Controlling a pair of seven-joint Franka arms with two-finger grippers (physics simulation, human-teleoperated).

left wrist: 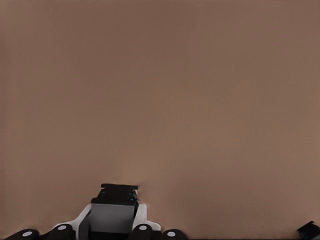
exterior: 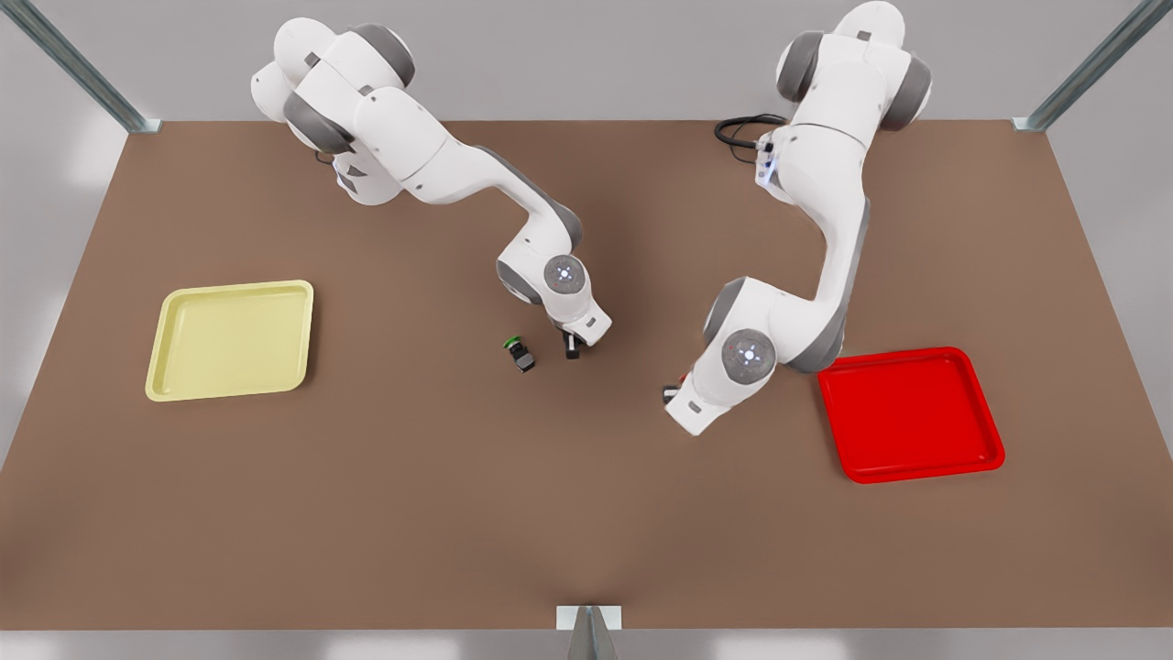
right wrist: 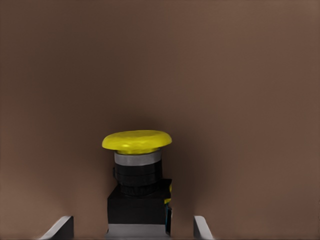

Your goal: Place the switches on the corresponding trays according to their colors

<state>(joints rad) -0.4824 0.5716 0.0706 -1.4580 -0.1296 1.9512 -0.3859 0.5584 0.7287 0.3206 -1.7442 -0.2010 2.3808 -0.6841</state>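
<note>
The yellow switch (right wrist: 137, 142) lies on its side on the brown table, yellow cap at one end of its black body. My right gripper (right wrist: 131, 227) is open around it, with a gap on each side. This gripper (exterior: 573, 348) is on the arm at the front view's right, low over the table's middle. My left gripper (exterior: 674, 394), on the arm at the front view's left, is down at the table. Its fingers (left wrist: 142, 217) press both sides of a grey-and-black switch body (left wrist: 114, 207). A bit of red shows beside the right wrist. The yellow tray (exterior: 229, 339) and the red tray (exterior: 907, 412) hold nothing.
A green-capped switch (exterior: 520, 353) lies on the table close beside the left gripper, toward the yellow tray. A small dark object (left wrist: 311, 230) shows at the edge of the left wrist view. Black cables (exterior: 738, 133) lie near the arm base at the back.
</note>
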